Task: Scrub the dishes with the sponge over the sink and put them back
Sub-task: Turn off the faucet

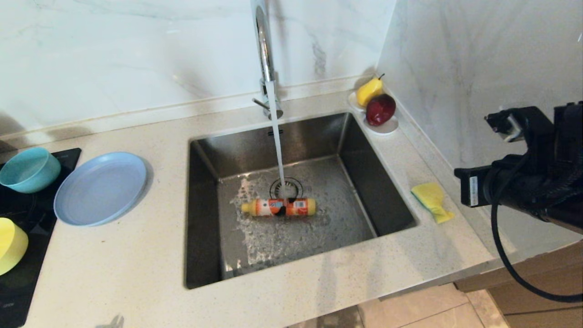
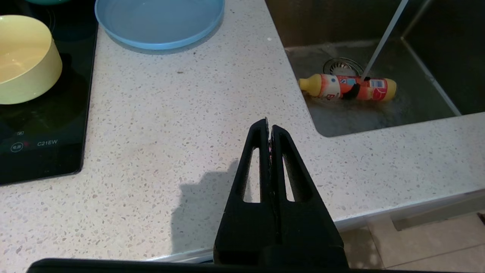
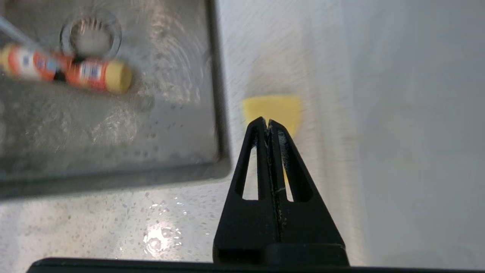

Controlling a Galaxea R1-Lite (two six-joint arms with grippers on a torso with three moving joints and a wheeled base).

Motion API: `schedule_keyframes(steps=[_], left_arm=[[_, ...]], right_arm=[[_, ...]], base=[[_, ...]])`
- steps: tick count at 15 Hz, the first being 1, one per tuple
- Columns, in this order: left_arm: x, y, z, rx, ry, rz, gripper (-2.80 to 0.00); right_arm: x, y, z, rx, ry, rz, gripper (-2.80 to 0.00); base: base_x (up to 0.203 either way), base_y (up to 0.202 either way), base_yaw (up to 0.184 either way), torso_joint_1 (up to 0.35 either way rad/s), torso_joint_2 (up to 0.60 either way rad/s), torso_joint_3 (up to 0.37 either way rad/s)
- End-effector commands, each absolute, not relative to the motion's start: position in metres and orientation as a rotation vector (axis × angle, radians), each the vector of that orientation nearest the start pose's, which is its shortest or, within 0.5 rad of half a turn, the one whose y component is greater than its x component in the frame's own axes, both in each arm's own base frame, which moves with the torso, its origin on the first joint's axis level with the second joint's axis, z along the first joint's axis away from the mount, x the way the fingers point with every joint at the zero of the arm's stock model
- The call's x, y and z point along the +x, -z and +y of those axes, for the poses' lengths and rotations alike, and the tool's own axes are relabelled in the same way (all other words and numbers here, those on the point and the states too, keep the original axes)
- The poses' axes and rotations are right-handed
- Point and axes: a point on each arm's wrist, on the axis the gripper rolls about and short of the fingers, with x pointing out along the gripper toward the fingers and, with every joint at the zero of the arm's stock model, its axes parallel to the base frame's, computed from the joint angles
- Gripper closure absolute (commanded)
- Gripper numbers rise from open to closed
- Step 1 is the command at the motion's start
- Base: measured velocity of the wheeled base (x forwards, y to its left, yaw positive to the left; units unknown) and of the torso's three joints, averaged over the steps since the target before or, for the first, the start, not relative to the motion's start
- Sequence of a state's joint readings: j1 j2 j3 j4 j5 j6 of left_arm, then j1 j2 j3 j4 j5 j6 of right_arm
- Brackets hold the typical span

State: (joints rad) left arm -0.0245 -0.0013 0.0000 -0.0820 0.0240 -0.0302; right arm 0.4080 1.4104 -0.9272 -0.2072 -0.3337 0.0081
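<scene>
We start with the bench (image 1: 114,255), a pale speckled top that carries everything, and the sink (image 1: 202,218) cut into its middle, where the faucet (image 1: 264,54) at twelve o'clock runs a stream of water onto the drain. On the basin floor, just below the drain, a detergent bottle (image 1: 278,207) lies on its side, yellow cap pointing to nine o'clock. The dishes are scrubbed and back in place at nine o'clock from the sink: the grey-blue plate (image 1: 101,188) on the bench, and beside it, on the black cooktop (image 1: 18,255), the teal bowl (image 1: 29,169) and the yellow bowl (image 1: 10,245). At one o'clock a small white dish (image 1: 385,127) holds a pear and an apple. The sponge (image 1: 432,200) lies on the bench at three o'clock, just beyond the sink's rim, apart from everything else. Our right gripper (image 3: 268,122) hangs above the bench with the sponge showing just past its tips, and its jaws are pressed together on nothing. Our left gripper (image 2: 268,125) hovers over the front of the bench at about seven o'clock from the sink, jaws likewise closed and empty. We judge the task is at its very end, the step in hand being to draw the right gripper away from the put-down sponge. The next move calls for us to withdraw the right arm, leaving the sponge on the bench.
</scene>
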Motion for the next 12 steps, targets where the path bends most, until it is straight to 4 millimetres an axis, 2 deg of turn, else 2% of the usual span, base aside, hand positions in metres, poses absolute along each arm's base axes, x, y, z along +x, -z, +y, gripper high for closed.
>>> schedule_keyframes(steps=[1,4,6,8,12], left_arm=[[-0.021,-0.075,0.001,-0.032,0.001,-0.052,0.00],[-0.021,-0.075,0.001,-0.032,0.001,-0.052,0.00],[-0.021,-0.075,0.001,-0.032,0.001,-0.052,0.00],[-0.021,-0.075,0.001,-0.032,0.001,-0.052,0.00],[-0.021,-0.075,0.001,-0.032,0.001,-0.052,0.00]], right_arm=[[0.186,-0.279,0.080,-0.064,-0.056,0.151,0.00],[0.143,-0.288,0.070,-0.079,-0.038,0.140,0.00],[0.123,-0.283,0.067,-0.091,-0.043,0.149,0.00],[0.111,-0.269,0.062,-0.124,-0.006,0.168,0.00],[0.103,-0.266,0.056,-0.108,0.020,0.133,0.00]], base=[[0.000,0.000,0.000,0.000,0.00,0.000],[0.000,0.000,0.000,0.000,0.00,0.000],[0.000,0.000,0.000,0.000,0.00,0.000],[0.000,0.000,0.000,0.000,0.00,0.000],[0.000,0.000,0.000,0.000,0.00,0.000]])
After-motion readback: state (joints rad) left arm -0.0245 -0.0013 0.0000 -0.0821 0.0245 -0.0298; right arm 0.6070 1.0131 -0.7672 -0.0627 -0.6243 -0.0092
